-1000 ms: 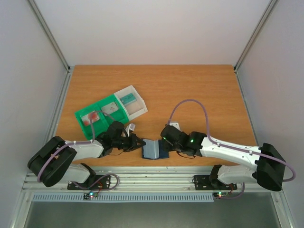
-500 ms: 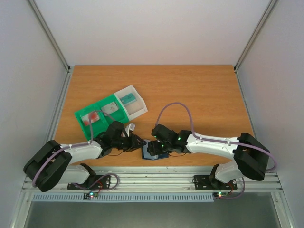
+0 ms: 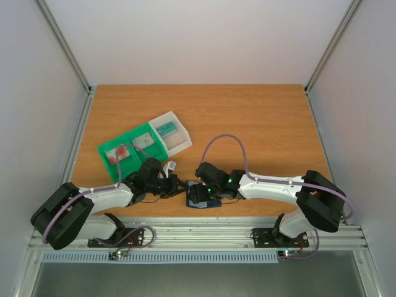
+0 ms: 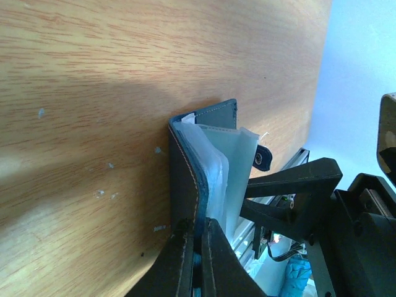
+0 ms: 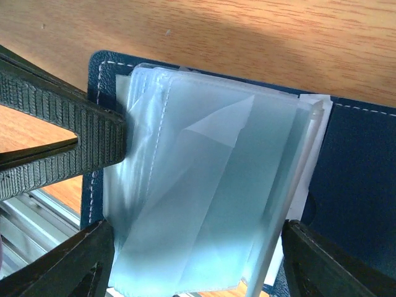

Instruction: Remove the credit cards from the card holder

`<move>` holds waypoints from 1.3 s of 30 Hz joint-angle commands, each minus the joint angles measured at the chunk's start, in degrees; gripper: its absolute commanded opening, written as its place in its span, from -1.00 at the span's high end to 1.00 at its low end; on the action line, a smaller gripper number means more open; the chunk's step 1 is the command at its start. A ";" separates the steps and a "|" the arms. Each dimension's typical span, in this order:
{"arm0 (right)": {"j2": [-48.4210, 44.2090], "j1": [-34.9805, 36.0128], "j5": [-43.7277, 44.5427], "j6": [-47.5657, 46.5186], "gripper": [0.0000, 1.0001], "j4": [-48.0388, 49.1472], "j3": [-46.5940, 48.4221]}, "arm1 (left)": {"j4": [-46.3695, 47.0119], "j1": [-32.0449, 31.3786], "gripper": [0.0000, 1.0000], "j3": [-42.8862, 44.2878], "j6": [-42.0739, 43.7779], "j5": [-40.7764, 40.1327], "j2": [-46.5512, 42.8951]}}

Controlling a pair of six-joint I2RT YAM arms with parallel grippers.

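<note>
The card holder (image 3: 211,202) lies open near the table's front edge, a dark navy wallet with pale translucent sleeves inside. My left gripper (image 3: 180,185) is shut on the edge of its left cover (image 4: 185,167); in the left wrist view the fingers (image 4: 176,260) pinch the stitched rim. My right gripper (image 3: 199,193) hovers right over the wallet, open, its jaws wide on either side of the sleeve stack (image 5: 204,198). The credit cards cannot be told apart from the pale teal sleeves. The navy cover (image 5: 362,179) shows beside them.
A green-and-white compartment tray (image 3: 145,143) with small items stands behind the left arm. The table's front edge and the metal rail (image 3: 204,232) run just below the wallet. The two grippers are very close together.
My right gripper has moved left and down from beside the wallet to right over it, covering most of it. The left gripper has kept its hold and hardly moved.
</note>
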 commanded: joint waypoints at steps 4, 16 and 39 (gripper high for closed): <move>-1.44 0.22 5.22 0.83 -0.39 -3.30 -1.38 | 1.11 -0.29 0.96 0.59 1.88 -0.29 -0.26; -7.40 0.22 8.71 0.36 -0.54 -9.97 0.71 | -2.53 -0.32 0.99 1.44 4.05 0.23 -0.90; 2.30 1.45 1.97 0.71 -0.14 -4.53 4.41 | -4.60 -0.36 0.91 1.10 4.30 0.41 -3.09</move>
